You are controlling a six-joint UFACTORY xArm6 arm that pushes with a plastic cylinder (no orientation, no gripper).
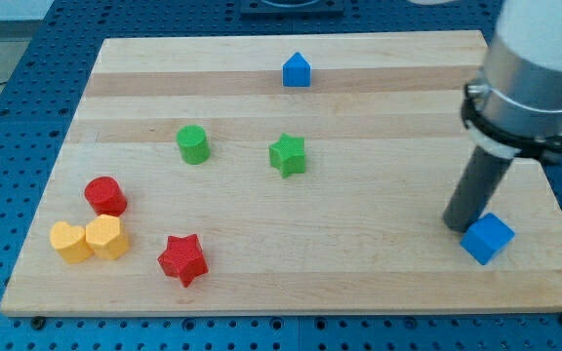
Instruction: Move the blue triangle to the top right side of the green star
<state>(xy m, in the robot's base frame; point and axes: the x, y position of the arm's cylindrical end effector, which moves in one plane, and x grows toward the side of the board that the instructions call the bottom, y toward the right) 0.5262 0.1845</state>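
**A:** Where does the tip (457, 226) stand?

**B:** Low on the table (379, 283), at about 4 o'clock from the green star (288, 154) and well apart from it. It sits just beside the blue cube (487, 238), on the cube's 10 o'clock side. There is no claw on this arm, only a plain rod, so nothing is clenched or held.

**A:** And the blue triangle (297, 70)?

**B:** Near the far edge, at roughly 12 o'clock from the star, untouched. I judge the approach step is in hand.

**A:** Recommended procedure?

**B:**
1. Draw away from the cube without nudging it.
2. Travel toward 12 o'clock along the bare wood, passing the triangle on its 3 o'clock side.
3. Set the tip at the triangle's 10 o'clock face.
4. Push toward 4 o'clock, centred, as an off-centre contact will likely spin the block.
5. Stop at the star's 1 o'clock, short of touching.
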